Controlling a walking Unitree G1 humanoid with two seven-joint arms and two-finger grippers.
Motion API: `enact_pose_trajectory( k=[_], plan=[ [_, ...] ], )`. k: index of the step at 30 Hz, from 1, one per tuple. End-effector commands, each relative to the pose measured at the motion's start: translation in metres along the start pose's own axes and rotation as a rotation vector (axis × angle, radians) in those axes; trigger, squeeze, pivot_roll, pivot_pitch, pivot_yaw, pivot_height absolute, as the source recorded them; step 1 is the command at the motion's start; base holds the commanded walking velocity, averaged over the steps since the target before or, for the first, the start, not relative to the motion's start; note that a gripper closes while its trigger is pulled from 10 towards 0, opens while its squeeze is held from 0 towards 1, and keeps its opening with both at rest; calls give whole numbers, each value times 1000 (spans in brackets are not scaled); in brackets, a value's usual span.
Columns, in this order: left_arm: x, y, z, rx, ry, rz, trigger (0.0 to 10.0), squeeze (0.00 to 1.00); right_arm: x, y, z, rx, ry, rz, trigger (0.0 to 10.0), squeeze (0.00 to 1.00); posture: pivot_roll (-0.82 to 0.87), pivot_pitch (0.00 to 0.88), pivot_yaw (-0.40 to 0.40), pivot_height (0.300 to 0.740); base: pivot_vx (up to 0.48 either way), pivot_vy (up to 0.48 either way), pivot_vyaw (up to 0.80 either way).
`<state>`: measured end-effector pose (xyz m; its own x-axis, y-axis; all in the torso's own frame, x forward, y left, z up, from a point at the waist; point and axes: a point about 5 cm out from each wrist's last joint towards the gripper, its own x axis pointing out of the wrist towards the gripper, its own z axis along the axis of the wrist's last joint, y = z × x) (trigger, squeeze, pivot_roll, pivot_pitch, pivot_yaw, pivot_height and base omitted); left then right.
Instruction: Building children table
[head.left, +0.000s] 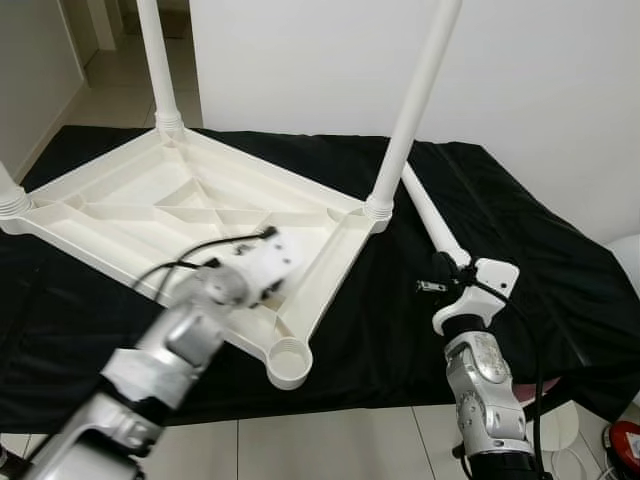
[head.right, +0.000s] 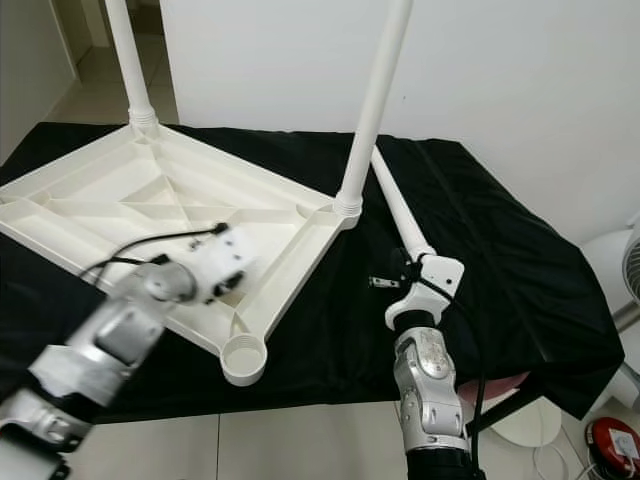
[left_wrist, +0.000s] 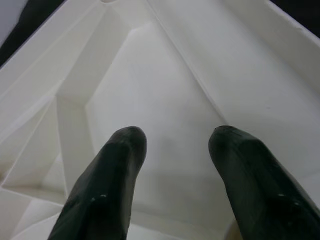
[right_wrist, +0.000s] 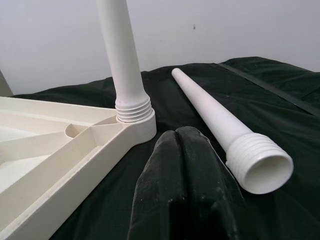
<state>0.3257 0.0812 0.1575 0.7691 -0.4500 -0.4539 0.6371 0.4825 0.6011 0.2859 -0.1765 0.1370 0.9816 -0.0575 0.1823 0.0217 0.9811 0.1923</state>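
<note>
A white plastic table top (head.left: 150, 215) lies upside down on a black cloth. Three white legs stand screwed into its corners: one at the right (head.left: 415, 100), one at the back (head.left: 155, 60), one at the left edge (head.left: 8, 195). The near corner socket (head.left: 290, 362) holds no leg. A loose leg (head.left: 432, 220) lies on the cloth, its threaded end (right_wrist: 260, 167) right beside my right gripper (right_wrist: 182, 150), which is shut on nothing. My left gripper (left_wrist: 175, 145) hangs open just above the ribbed underside, near the front rim.
The black cloth (head.left: 560, 260) covers a low surface and drops off at the front onto pale floor tiles (head.left: 330, 450). A white wall (head.left: 540, 70) stands behind. A red object (head.left: 625, 445) sits on the floor at the right.
</note>
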Motion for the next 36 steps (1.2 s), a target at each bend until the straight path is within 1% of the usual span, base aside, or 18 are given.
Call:
enact_pose_trajectory(
  k=[1, 4, 5, 7, 8, 10, 11, 15, 16, 17, 19, 21, 22, 23, 26, 27, 30, 36],
  plan=[
    [3, -1, 7, -1, -16, 33, 10000, 0, -2, -5, 1, -5, 6, -24, 10000, 0, -74, 0, -96, 740, 0, 0, 0],
    [3, 0, 14, -26, -44, 38, 10000, 0, -3, -7, 0, -6, 8, -27, 10000, 0, -70, 0, -93, 740, 0, 0, 0],
    [-2, 6, 18, -79, -95, 22, 10000, 0, -3, -7, 0, -6, 10, -29, 10000, 0, -61, 0, -88, 740, 0, 0, 0],
    [-2, 6, 18, -79, -95, 22, 10000, 0, -3, -7, 0, -6, 10, -29, 10000, 0, -61, 0, -88, 740, 0, 0, 0],
    [-17, 20, 25, -176, -200, 1, 10000, 0, -5, -8, -2, -8, 15, -30, 10000, 0, -41, 0, -83, 740, 0, 0, 0],
    [-17, 20, 25, -176, -200, 1, 10000, 0, -5, -8, -2, -8, 15, -30, 10000, 0, -41, 0, -83, 740, 0, 0, 0],
    [-28, 32, 27, -223, -265, -3, 10000, 0, -6, -7, -4, -7, 21, -28, 10000, 0, -29, 0, -86, 740, 0, 0, 0],
    [-37, 41, 23, -253, -291, -2, 10000, 0, -6, -5, -5, -4, 24, -25, 10000, 0, -25, 0, -87, 740, 0, 0, 0],
    [-40, 46, 19, -254, -285, 7, 10000, 0, -5, -5, -6, -4, 27, -20, 10000, 0, -16, 0, -92, 740, 0, 0, 0],
    [-40, 46, 19, -254, -285, 7, 10000, 0, -5, -5, -6, -4, 27, -20, 10000, 0, -16, 0, -92, 740, 0, 0, 0],
    [-49, 50, 10, -261, -296, 7, 10000, 0, -3, -4, -6, -11, 28, -2, 10000, 0, -2, 0, -95, 740, 0, 0, 0],
    [-49, 50, 10, -261, -296, 7, 10000, 0, -3, -4, -6, -11, 28, -2, 10000, 0, -2, 0, -95, 740, 0, 0, 0],
    [-53, 49, 7, -245, -312, -10, 10000, 0, -1, -6, -5, -16, 29, 6, 10000, 0, 5, 0, -97, 740, 0, 0, 0],
    [-58, 43, 4, -221, -333, -59, 10000, 0, 2, -7, -5, -28, 26, 18, 10000, 0, 2, 0, -95, 740, 0, 0, 0],
    [-61, 38, 2, -202, -345, -99, 10000, 0, 4, -9, -3, -39, 23, 26, 10000, 0, 0, 0, -96, 740, 0, 0, 0],
    [-64, 34, 0, -169, -351, -131, 10000, 0, 6, -11, -2, -49, 19, 33, 10000, 0, 0, 0, -98, 740, 0, 0, 0],
    [-67, 25, -12, -146, -296, -228, 10000, 0, 12, -16, 5, -70, 3, 36, 10000, 0, -2, 0, -105, 740, 0, 0, 0],
    [-63, 24, -20, -154, -255, -242, 10000, 0, 15, -21, 10, -85, -9, 38, 10000, 0, -8, 0, -108, 740, 0, 0, 0]
  ],
)
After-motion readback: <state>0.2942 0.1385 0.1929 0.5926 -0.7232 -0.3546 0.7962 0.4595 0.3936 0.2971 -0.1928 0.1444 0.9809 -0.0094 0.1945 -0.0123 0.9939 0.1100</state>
